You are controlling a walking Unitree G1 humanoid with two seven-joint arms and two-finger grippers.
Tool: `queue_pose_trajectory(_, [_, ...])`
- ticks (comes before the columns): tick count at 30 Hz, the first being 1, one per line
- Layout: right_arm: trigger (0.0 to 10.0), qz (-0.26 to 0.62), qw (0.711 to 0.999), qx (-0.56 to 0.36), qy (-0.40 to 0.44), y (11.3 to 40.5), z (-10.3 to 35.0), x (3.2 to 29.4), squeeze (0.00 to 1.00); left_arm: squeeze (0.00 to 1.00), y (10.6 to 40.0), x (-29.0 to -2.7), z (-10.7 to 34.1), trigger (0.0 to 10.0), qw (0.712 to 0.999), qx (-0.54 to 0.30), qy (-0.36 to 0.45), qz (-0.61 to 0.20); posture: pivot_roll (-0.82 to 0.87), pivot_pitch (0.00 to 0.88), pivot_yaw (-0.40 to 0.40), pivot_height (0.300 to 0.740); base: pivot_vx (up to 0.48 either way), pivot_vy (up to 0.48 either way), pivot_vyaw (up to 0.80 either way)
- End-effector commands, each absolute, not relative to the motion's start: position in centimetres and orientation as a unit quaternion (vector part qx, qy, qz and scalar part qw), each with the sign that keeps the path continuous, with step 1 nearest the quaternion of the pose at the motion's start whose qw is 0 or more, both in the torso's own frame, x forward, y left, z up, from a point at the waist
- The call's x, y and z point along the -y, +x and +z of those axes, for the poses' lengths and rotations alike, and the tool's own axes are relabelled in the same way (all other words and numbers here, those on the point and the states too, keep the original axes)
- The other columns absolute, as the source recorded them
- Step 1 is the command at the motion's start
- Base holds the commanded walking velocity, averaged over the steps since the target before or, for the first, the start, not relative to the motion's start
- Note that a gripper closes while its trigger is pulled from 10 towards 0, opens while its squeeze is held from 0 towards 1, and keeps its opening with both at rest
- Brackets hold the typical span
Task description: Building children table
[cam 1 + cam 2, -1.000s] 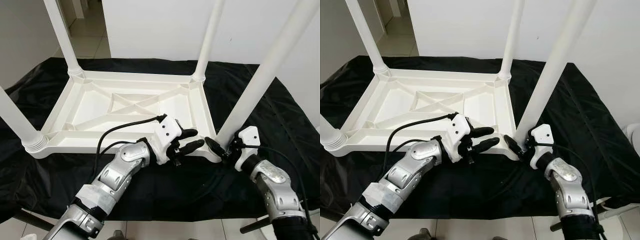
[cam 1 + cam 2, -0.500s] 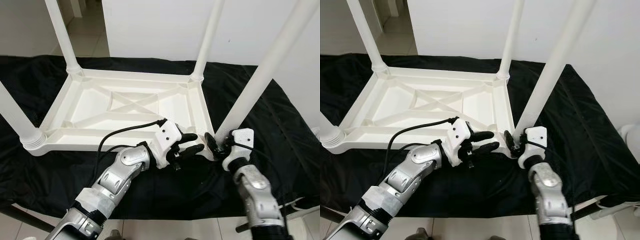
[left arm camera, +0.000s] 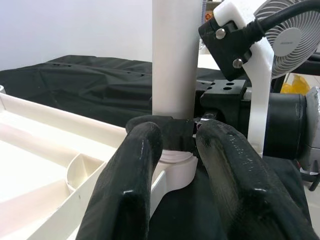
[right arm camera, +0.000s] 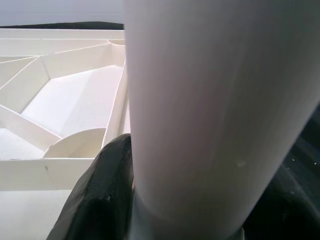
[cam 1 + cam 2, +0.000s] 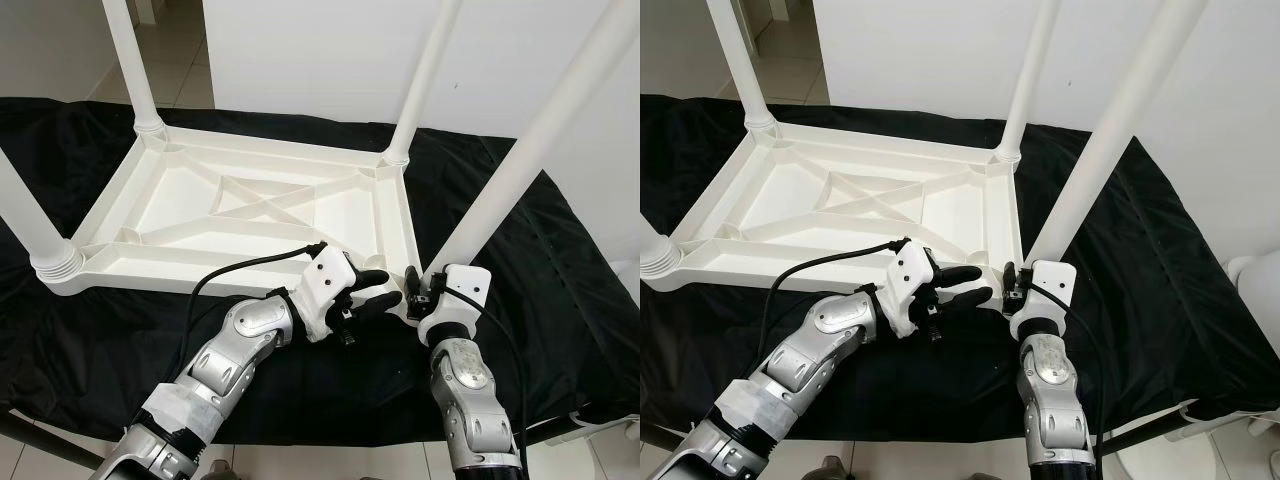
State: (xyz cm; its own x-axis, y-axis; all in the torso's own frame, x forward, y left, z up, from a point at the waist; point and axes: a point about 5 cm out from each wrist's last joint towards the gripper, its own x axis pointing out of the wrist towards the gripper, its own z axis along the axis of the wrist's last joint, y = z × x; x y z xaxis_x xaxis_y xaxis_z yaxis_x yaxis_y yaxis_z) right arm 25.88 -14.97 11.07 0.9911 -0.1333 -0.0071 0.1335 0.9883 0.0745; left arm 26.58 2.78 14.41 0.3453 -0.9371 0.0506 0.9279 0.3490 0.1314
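Upturned white table (image 5: 250, 215) on black-draped bench (image 5: 560, 280); right gripper (image 5: 415, 297) clasping leg (image 5: 520, 165) base at 4 o'clock corner; left gripper (image 5: 378, 290) part-open, empty, beside it.

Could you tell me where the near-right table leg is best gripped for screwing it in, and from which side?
Grip the near-right leg low, just above its socket in the upturned tabletop, from the robot's side. It is a smooth round tube, so fingers can close across it. The right end effector is already there.
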Motion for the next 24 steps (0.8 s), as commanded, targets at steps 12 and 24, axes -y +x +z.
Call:
queue_pose_trajectory(12, [10.0, 0.012, 0.999, 0.004, 0.052, 24.8, 10.8, 16.4, 1.0, 0.0, 26.4, -2.6, 14.6, 10.0, 0.795, 0.062, 0.055, -0.601, 0.02, 0.0, -0.058, 0.74, 0.0, 0.0, 0.0])
queue_pose_trajectory(24, [10.0, 0.128, 0.992, 0.014, 0.0, 25.3, 11.5, 19.0, 0.0, 0.0, 26.1, -3.3, 14.2, 10.0, 0.784, 0.054, 0.062, -0.615, 0.03, 0.0, -0.051, 0.74, 0.0, 0.0, 0.0])
